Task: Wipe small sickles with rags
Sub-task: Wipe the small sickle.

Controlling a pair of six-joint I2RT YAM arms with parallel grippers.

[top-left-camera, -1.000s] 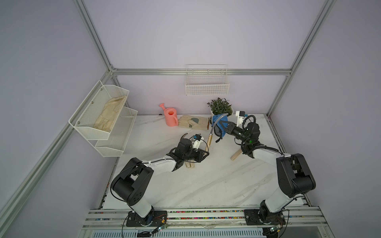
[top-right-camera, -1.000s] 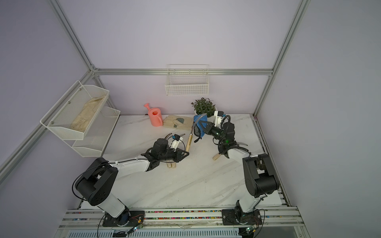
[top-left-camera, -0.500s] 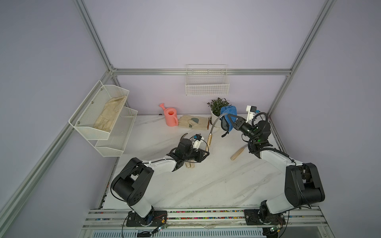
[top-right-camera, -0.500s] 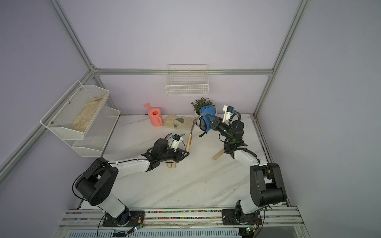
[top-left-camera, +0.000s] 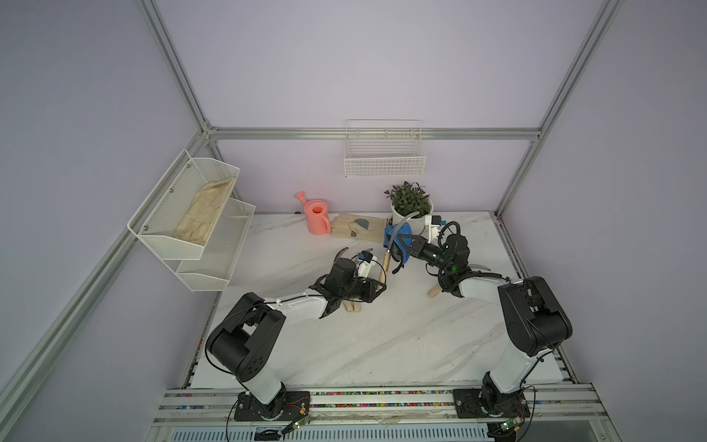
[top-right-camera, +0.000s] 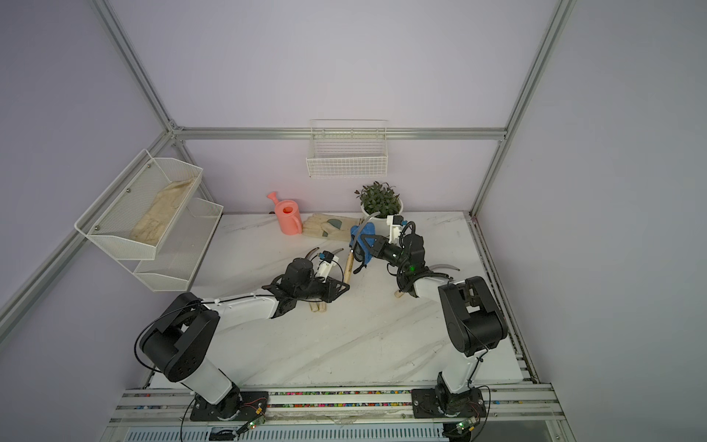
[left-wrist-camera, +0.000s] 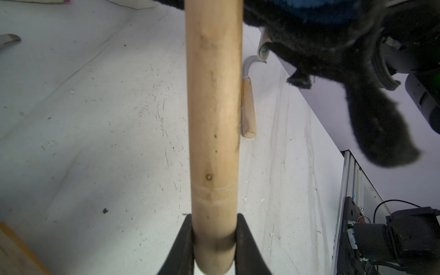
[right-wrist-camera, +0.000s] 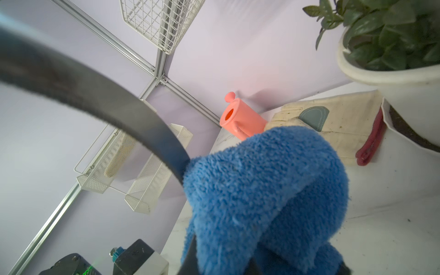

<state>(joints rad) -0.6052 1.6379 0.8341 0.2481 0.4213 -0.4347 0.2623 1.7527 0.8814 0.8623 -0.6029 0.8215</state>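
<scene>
left fingers (left-wrist-camera: 182, 245) clamped on the held sickle (left-wrist-camera: 214, 119), its blade (right-wrist-camera: 95, 95) running ahead of them into the blue rag (right-wrist-camera: 262, 190) pinched in the closed right fingers (top-left-camera: 406, 243), so this wipe looks underway; three other sickles (left-wrist-camera: 247, 107) lie on the bench (top-left-camera: 382, 344), wiped or not i can't tell.

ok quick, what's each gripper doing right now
left gripper: shut on the sickle, by its wooden handle
right gripper: shut on the blue rag

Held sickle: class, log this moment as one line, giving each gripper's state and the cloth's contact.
left gripper: shut on sickle handle | right gripper: shut on blue rag | contact: blue rag against blade
</scene>
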